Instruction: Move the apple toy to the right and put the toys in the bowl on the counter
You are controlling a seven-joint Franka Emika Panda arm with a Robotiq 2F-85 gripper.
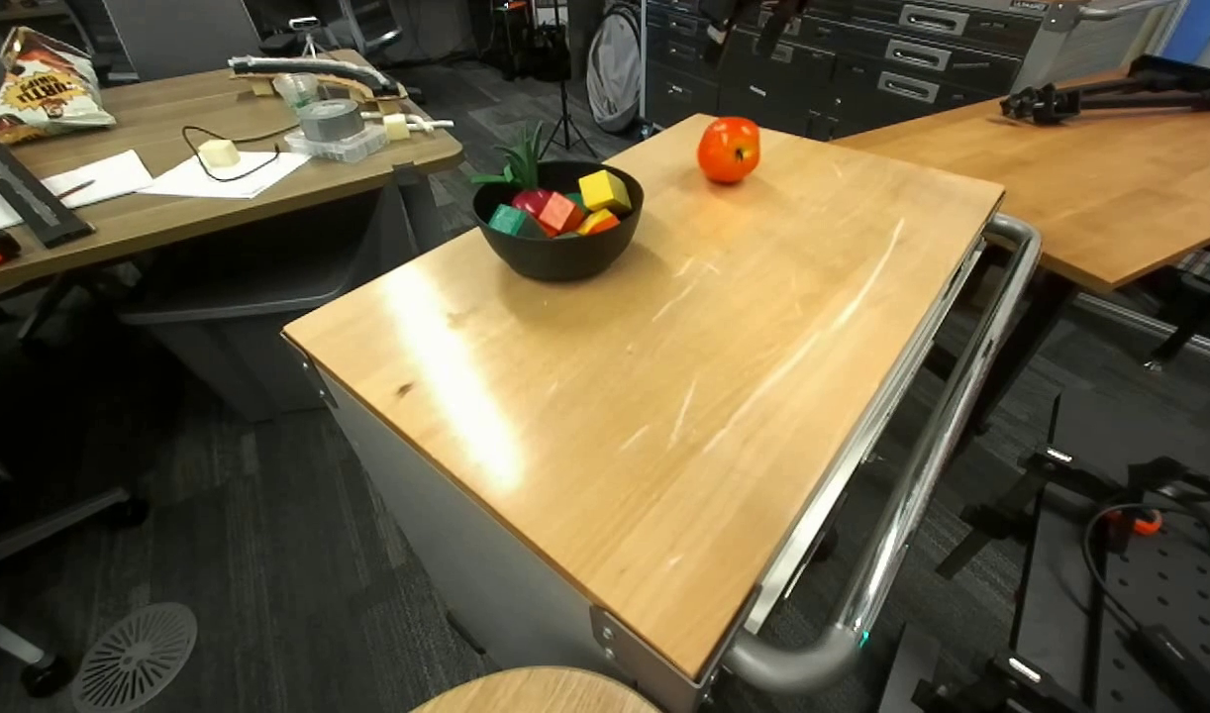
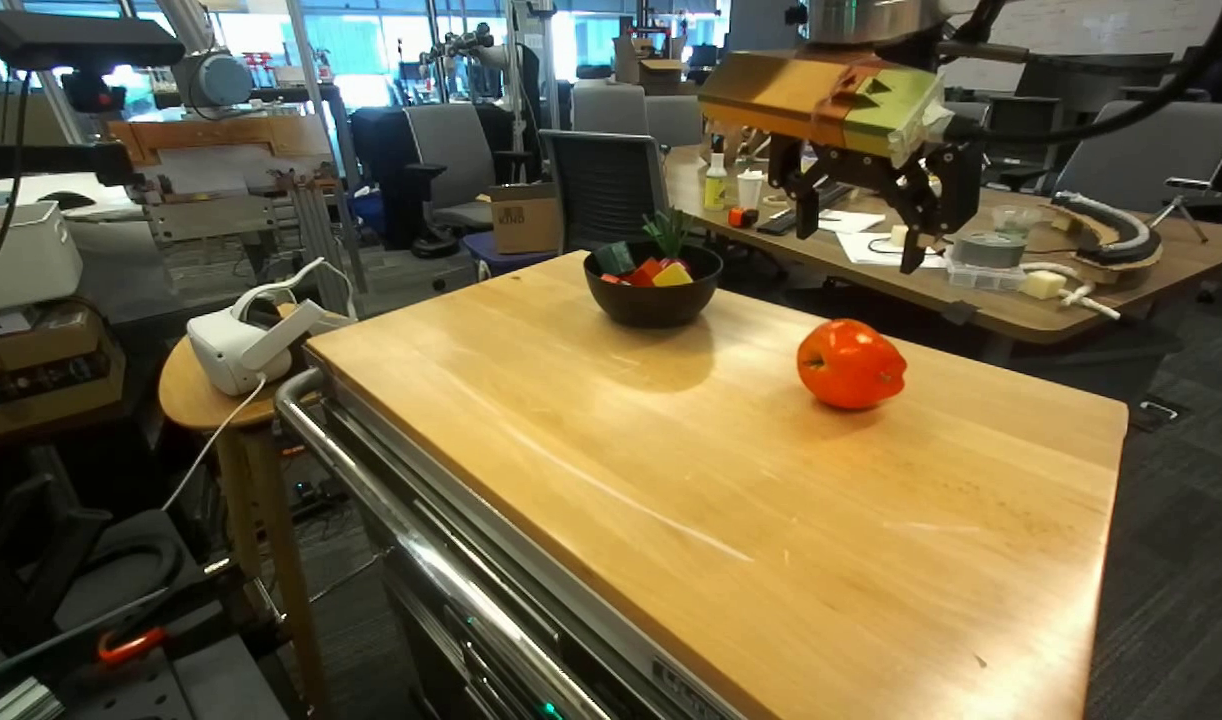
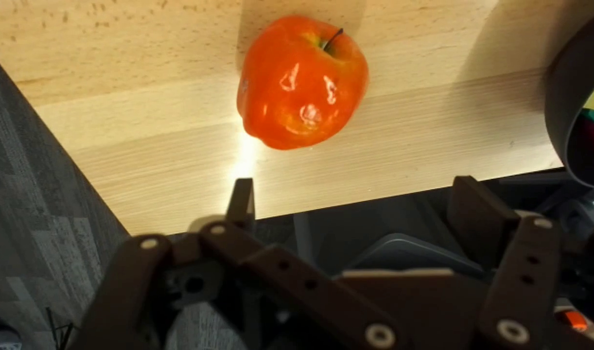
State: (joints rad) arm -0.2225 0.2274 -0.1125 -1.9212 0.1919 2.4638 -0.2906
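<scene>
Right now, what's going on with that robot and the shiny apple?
The robot arm has a job: move the apple toy to the right and put the toys in the bowl. At this moment its tool is open in the air, holding nothing. The apple toy sits on the wooden counter, apart from the bowl. The black bowl is on the counter too, with colourful toys already inside.
</scene>
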